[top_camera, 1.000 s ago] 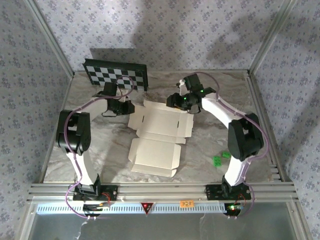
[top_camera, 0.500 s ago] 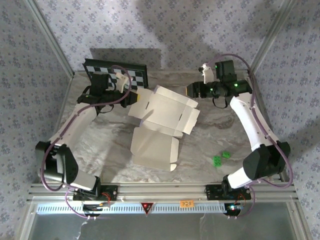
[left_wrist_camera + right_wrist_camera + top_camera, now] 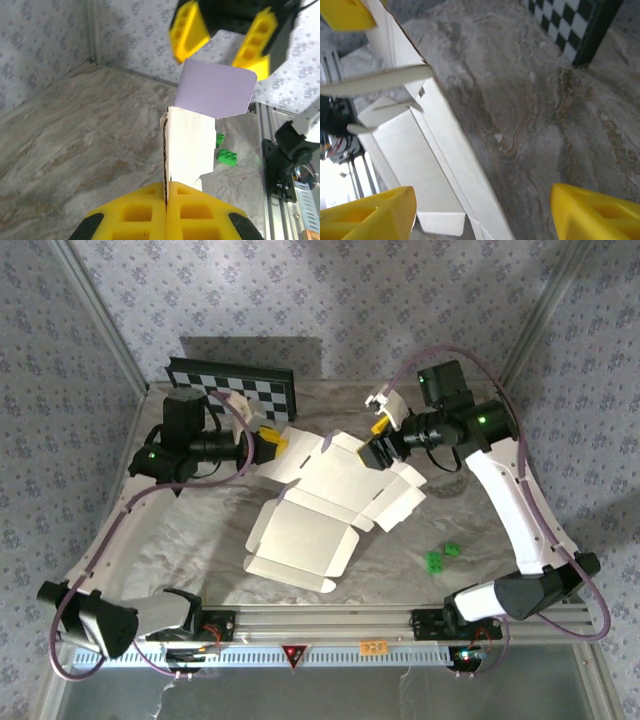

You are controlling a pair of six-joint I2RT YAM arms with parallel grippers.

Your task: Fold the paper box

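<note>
Marbled grey tabletop [image 3: 190,530] between papered walls carries the paper box [image 3: 330,485], a white die-cut sheet whose walls are not yet folded up. Its near panel appears to rest on the surface on the left arm's side, while its far half is raised between the two hands. The long axis runs on a slant, from near-left to far-right.

The left hand [image 3: 272,443] is clenched on the far-left flap, with the card pinched edge-on between its yellow pads [image 3: 200,220]. Straight across the sheet, the right hand [image 3: 380,440] is released. Its yellow fingers [image 3: 190,30] are spread to either side of the long strip at the far edge, and no contact is visible.

That strip standing in the gap is likely what the next move depends on. The right hand is the nearer one and could close on the strip or press it over, with the left hand as anchor. A checkerboard panel [image 3: 235,390] leans behind the left hand, and green bricks [image 3: 440,557] lie close together near the right arm
</note>
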